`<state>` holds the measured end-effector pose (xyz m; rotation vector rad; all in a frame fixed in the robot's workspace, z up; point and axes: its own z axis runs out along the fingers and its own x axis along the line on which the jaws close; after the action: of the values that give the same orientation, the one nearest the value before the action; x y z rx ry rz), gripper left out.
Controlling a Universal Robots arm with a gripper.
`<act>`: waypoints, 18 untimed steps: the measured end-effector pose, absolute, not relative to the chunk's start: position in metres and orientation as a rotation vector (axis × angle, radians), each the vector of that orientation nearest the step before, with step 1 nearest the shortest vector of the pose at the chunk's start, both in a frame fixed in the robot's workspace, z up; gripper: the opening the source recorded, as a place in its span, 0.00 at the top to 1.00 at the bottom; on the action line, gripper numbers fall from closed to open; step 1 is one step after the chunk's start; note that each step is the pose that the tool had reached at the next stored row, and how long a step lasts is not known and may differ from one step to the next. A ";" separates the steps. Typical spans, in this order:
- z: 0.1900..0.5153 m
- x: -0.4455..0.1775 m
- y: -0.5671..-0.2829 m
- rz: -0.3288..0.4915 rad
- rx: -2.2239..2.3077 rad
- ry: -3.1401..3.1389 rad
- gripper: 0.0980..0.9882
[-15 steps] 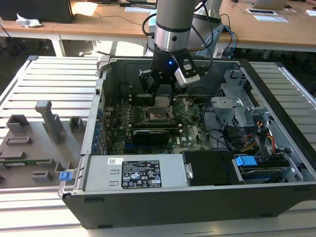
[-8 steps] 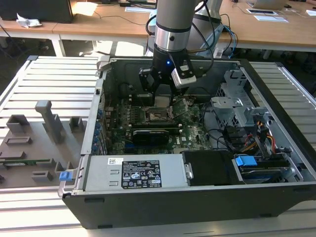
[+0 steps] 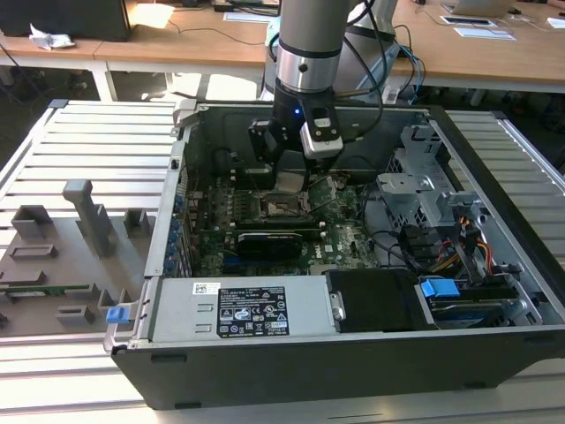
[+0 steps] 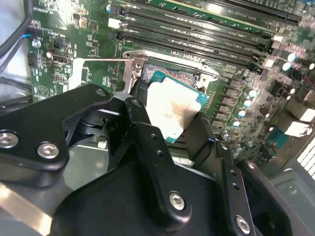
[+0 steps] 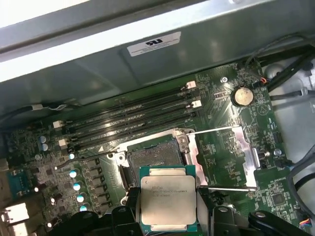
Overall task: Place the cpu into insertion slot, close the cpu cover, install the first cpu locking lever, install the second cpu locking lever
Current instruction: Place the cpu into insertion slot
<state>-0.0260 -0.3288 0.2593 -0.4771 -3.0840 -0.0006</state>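
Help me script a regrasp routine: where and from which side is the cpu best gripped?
Grip the cpu by two opposite edges, coming from above its metal top, as the end effector does. It is a flat square plate, so those edges likely give parallel faces and leave the underside free.

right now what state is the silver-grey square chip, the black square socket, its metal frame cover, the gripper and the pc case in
silver-grey square cpu: gripped, held above the socket, not seated
black square insertion slot: empty, uncovered
dark silver metal-frame cpu cover: swung open to the side
black gripper: shut on the cpu
black computer case: side panel off, interior exposed
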 end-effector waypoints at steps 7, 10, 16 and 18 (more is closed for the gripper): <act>0.259 -0.026 -0.329 0.007 -0.639 -3.056 0.50; 0.259 -0.026 -0.329 0.013 -0.742 -3.033 0.50; 0.259 -0.026 -0.329 0.021 -0.868 -3.000 0.50; 0.259 -0.026 -0.329 0.024 -0.915 -2.987 0.50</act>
<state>-0.0258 -0.3288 0.2589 -0.9154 -2.9869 0.0239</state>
